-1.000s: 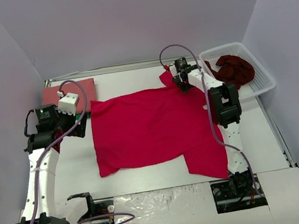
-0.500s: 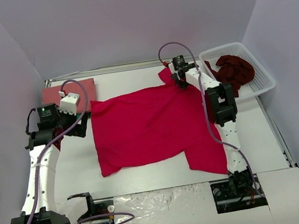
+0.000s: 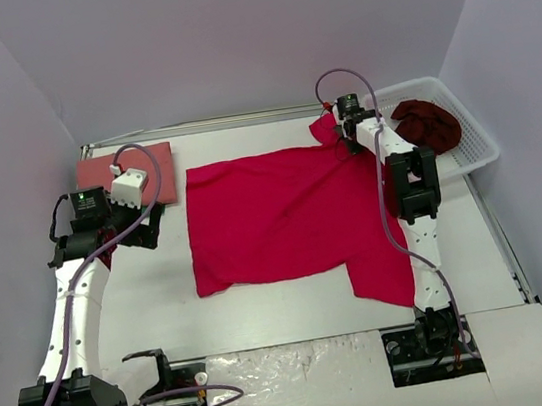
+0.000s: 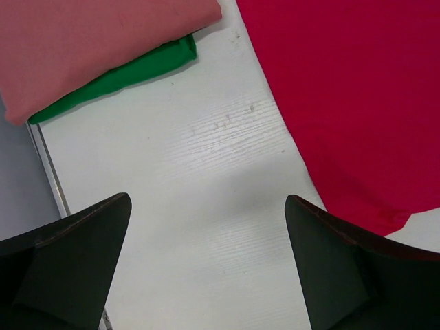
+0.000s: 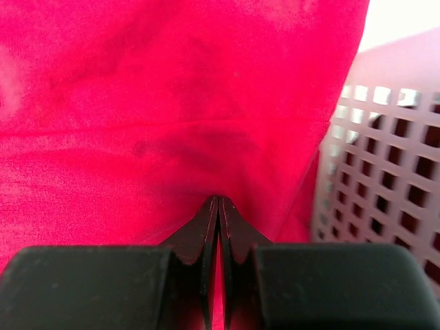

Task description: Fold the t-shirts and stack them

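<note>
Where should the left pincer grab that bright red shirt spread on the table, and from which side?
Its far left corner, from the left. The crimson shirt lies flat, the shut right pincer pinches its far right corner by the basket, and the open left pincer hovers over bare table beside that edge, so this likely evens the hold.

The crimson t-shirt [image 3: 272, 213] is bright, the salmon-red t-shirt [image 3: 105, 169] dull, the maroon t-shirt [image 3: 429, 123] dark. The cloth [image 4: 130, 72] is green, the lattice basket [image 3: 479, 138] and bench [image 3: 151, 280] white.

White lattice basket [image 3: 478, 133] at the table's [image 3: 267, 315] far-right corner — green cloth [image 4: 130, 72] far-left.
</note>
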You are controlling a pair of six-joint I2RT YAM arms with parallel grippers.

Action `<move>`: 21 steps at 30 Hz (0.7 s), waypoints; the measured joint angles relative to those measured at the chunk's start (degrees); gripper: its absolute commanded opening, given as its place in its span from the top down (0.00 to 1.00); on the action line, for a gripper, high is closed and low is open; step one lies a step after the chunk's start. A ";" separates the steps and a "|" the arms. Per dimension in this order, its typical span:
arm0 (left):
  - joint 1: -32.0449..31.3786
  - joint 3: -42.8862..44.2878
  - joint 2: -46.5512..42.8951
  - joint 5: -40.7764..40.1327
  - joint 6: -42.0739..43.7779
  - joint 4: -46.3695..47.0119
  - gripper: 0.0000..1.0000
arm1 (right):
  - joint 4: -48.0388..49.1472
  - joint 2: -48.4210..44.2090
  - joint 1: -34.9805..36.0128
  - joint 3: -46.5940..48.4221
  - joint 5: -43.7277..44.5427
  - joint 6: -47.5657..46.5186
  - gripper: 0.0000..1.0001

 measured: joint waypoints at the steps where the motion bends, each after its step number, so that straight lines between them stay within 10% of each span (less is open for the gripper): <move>1: 0.00 0.00 0.09 0.00 -0.02 0.00 0.06 | 0.09 0.04 -0.31 0.00 0.28 -0.02 1.00; 15: -0.13 -0.02 2.71 8.66 -1.44 2.29 0.06 | -2.64 0.02 -0.44 1.81 -2.73 -0.20 0.98; 19: -0.98 3.15 9.14 13.90 -2.89 2.73 0.00 | -5.51 -2.91 0.07 1.81 -5.55 -0.22 0.85; 21: -1.86 6.27 13.16 15.45 -3.93 2.75 0.18 | -6.40 -5.84 0.61 1.79 -6.47 -0.13 0.72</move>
